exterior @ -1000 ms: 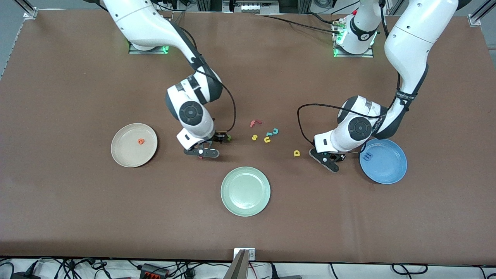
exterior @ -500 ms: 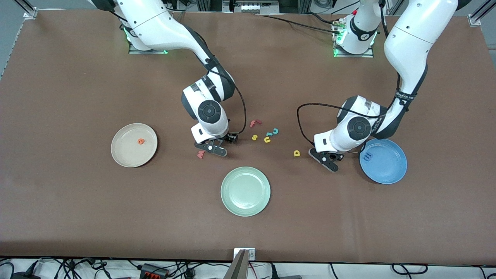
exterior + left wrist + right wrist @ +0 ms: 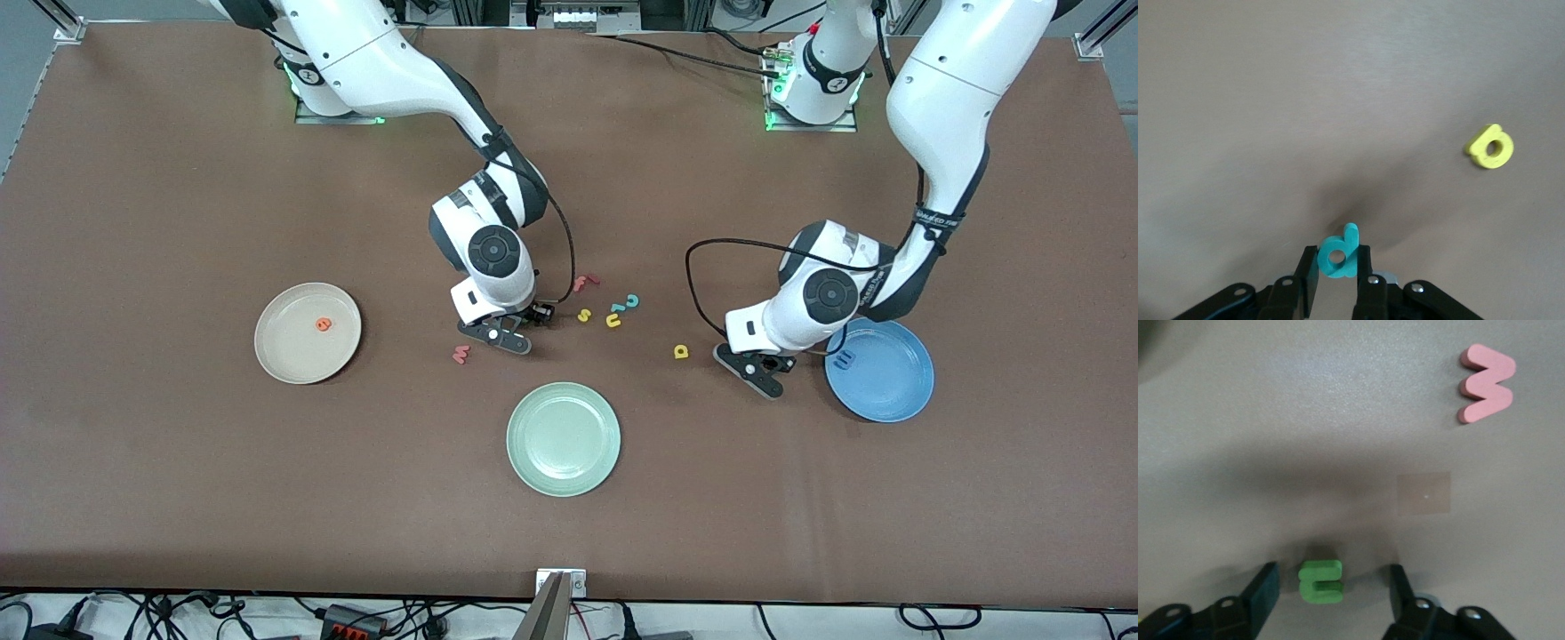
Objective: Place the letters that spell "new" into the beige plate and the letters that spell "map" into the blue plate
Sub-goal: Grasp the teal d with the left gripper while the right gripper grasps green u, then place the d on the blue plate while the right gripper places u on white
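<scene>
My left gripper [image 3: 1338, 270] is shut on the teal p [image 3: 1340, 253], low over the table between the yellow a [image 3: 681, 352] and the blue plate [image 3: 889, 391]. The blue m [image 3: 845, 359] lies in that plate. My right gripper [image 3: 1331, 590] is open and stands down at the table with the green n [image 3: 1320, 581] lying between its fingers, untouched on both sides. The salmon w [image 3: 1487, 383] lies close by, also in the front view [image 3: 460, 354]. In the beige plate [image 3: 289, 351] lies the orange e [image 3: 324, 325].
A red f [image 3: 585, 283], yellow s [image 3: 584, 315], yellow u [image 3: 613, 320] and teal c [image 3: 631, 302] lie clustered beside my right gripper, toward the left arm's end. A pale green plate [image 3: 563, 438] sits nearer the front camera.
My right arm has shifted from over the w to around the green n, its fingers narrowing. My left gripper has shut on the teal p and barely moved.
</scene>
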